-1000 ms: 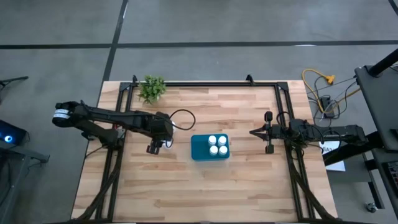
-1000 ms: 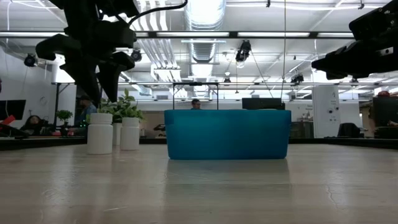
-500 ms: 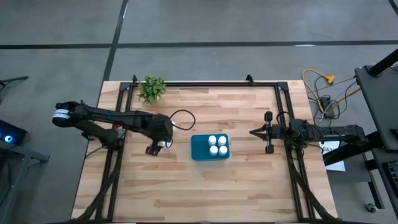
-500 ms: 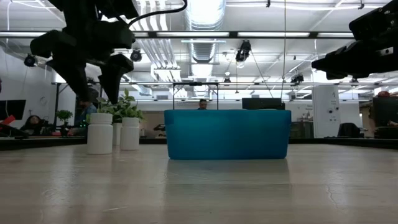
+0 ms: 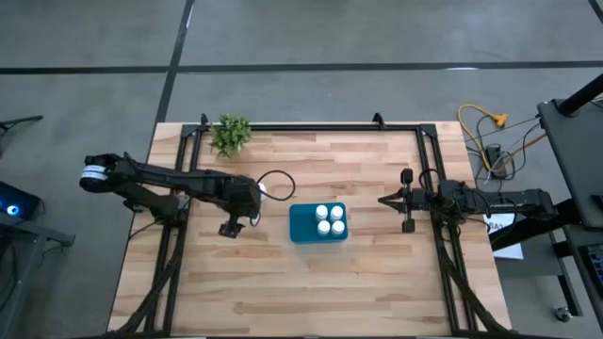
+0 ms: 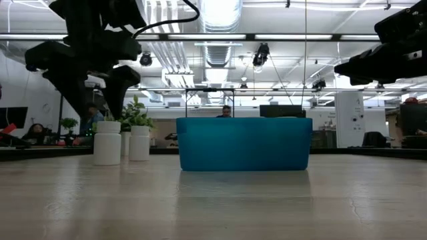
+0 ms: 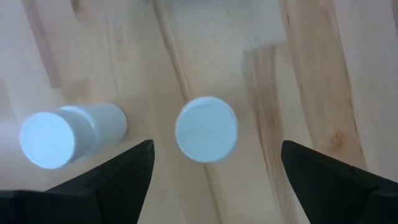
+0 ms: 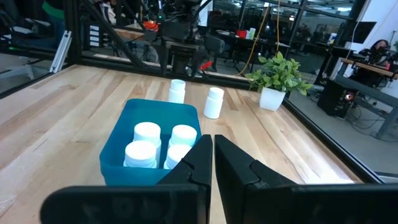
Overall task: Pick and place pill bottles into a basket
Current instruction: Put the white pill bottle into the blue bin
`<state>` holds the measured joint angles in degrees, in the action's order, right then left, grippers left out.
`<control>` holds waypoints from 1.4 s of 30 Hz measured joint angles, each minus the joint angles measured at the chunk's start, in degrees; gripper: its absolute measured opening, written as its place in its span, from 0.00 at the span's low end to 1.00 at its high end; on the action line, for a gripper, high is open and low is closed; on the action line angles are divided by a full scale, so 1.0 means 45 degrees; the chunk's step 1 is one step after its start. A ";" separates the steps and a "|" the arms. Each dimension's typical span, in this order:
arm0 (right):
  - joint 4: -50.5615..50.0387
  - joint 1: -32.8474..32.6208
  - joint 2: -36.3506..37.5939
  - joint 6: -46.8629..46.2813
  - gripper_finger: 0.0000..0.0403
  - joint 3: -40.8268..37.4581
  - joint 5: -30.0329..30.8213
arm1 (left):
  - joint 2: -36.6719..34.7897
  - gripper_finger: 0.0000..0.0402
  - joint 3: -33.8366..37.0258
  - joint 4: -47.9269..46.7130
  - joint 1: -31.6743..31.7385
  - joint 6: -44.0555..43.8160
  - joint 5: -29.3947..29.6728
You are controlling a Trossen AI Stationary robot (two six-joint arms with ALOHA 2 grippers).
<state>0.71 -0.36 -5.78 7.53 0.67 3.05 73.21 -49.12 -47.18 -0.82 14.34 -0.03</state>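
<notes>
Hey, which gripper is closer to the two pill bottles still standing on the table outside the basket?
Left. The left gripper hangs open right above the two pill bottles; the right gripper waits shut beyond the basket's far side.

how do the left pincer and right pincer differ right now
The left pincer is open, pointing down over two pill bottles standing on the table; the right pincer is shut and level. The left works beside the basket; the right waits farther off, facing it. Both are dark, two-fingered and hold nothing.

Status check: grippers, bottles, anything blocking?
Left gripper open above a bottle. Right gripper shut, parked. Four in basket, two on table. Nothing blocking.
</notes>
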 joint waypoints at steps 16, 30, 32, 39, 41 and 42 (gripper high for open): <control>-0.0001 0.0000 0.0000 0.0000 0.02 -0.0005 0.0002 | 0.1172 0.83 -0.0005 0.0709 0.0612 0.0006 -0.0073; 0.0000 0.0001 0.0000 0.0000 0.02 -0.0005 0.0004 | 0.1462 0.75 -0.0005 0.0734 0.0608 -0.0110 -0.0317; 0.0000 0.0001 0.0000 0.0000 0.02 -0.0005 0.0000 | 0.1462 0.70 -0.0005 0.0734 0.0608 -0.0114 -0.0333; 0.0000 0.0000 0.0000 0.0000 0.02 -0.0005 0.0002 | 0.1462 0.54 -0.0005 0.0983 0.0603 -0.0105 -0.0778; 0.0000 0.0004 0.0000 0.0000 0.02 -0.0005 0.0000 | 0.1458 0.51 -0.0024 0.1148 0.0603 -0.0102 -0.0911; 0.0000 0.0004 0.0000 0.0000 0.02 -0.0005 0.0000 | 0.1453 0.49 -0.0024 0.1136 0.0602 -0.0104 -0.0915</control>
<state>0.71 -0.34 -5.78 7.53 0.64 3.05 79.75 -49.23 -42.07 1.89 13.87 -4.15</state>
